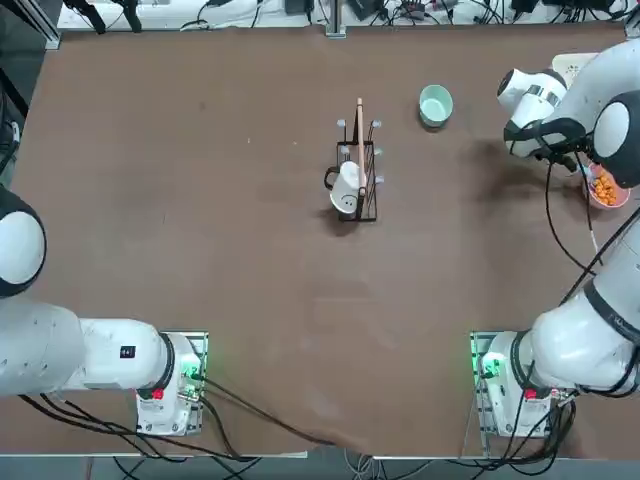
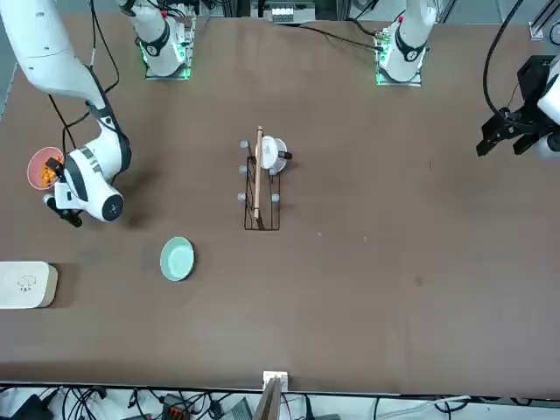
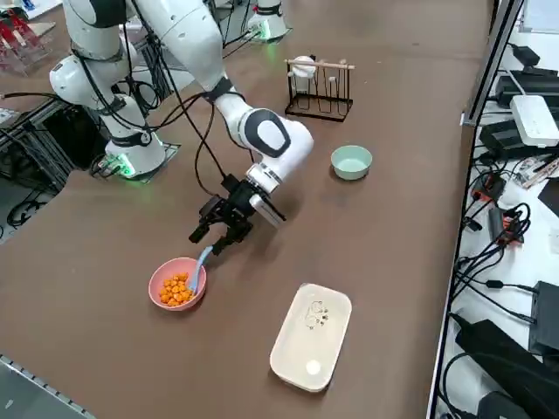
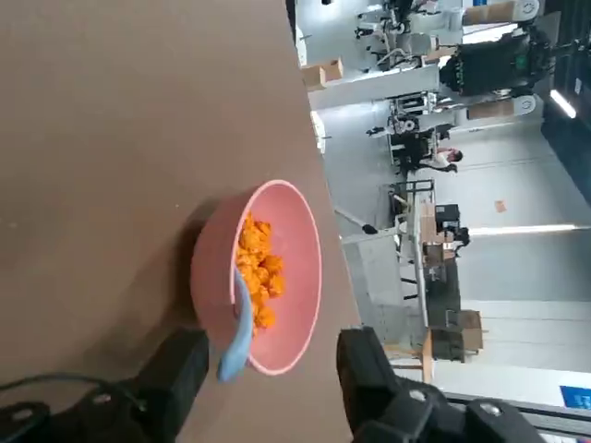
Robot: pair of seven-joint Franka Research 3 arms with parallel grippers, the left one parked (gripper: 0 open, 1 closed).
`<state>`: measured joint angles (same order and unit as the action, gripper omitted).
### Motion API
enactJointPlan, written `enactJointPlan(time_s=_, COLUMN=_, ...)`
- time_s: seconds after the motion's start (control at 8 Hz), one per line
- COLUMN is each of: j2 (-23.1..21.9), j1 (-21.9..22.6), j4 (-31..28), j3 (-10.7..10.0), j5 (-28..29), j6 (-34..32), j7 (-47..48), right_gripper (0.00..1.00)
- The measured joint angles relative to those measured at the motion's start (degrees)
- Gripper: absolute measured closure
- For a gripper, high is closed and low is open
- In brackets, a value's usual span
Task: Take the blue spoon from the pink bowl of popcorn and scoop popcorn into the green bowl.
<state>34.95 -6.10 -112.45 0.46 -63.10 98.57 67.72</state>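
And here is the right gripper (image 3: 220, 241), black and two-fingered, low beside the small round salmon-pink bowl (image 3: 177, 284), its fingers standing apart with nothing gripped between them! The small light-blue spoon (image 4: 241, 327) leans in that bowl, its thin handle poking up over the rim and out towards the gap between the two fingers. In the wrist view the handle's end shows between them, touching neither. Inside the bowl, puffy orange-yellow popcorn pieces (image 3: 176, 290) lie heaped, the spoon's head down against them.

Over to the small round pale mint-green bowl (image 3: 351, 161), standing upright on the brown table (image 1: 260, 250), well apart from the pink one, and no popcorn in it! Near the pink bowl sits the white rounded-square box (image 3: 311, 337), a little line drawing on its surface. And between the two arms' sides of the table, there's the dark wire rack (image 3: 320, 91) with its wooden top bar, a white mug (image 1: 345, 187) with a dark handle hanging at its side.
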Motion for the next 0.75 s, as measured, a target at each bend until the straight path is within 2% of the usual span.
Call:
enactJointPlan(time_s=0.5, j2=1.2, j1=-0.3, j4=0.0, j3=0.0, j5=0.0, j6=0.2, j7=0.9, right_gripper=0.33)
enactJointPlan(time_s=0.75, j2=1.4, j1=-0.5, j4=0.0, j3=0.0, j5=0.0, j6=0.1, j7=1.7, right_gripper=0.52)
